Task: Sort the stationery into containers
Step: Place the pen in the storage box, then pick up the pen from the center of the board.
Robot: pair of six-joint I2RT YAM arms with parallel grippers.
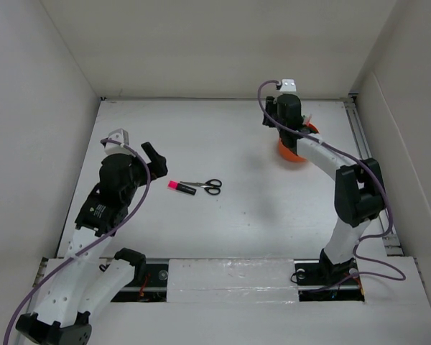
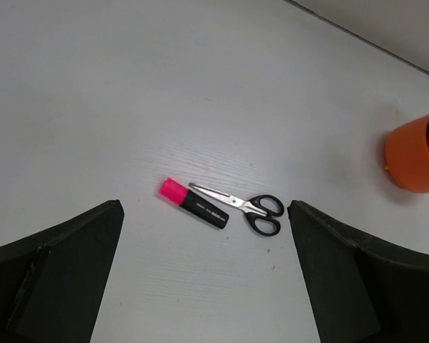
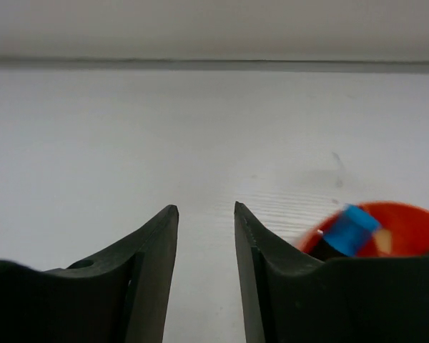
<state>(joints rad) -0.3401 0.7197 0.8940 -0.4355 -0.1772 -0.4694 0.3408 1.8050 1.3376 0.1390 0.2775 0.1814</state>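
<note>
We are holding our right fingers (image 3: 204, 207) apart and empty at the orange pot (image 3: 409, 213). Next, our wide-open left fingers (image 1: 135, 145) are likely taking the pink-capped marker (image 2: 193, 203) on the table (image 2: 200, 86).

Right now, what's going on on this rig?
Stationery sorting, partway done. The right hand hangs above the orange pot at the far right, slightly open with nothing in it; a blue-capped marker sits in the pot. The left hand is wide open and empty, hovering over the left of the table. A pink-capped marker and black-handled scissors lie side by side mid-table, not yet sorted.
</note>
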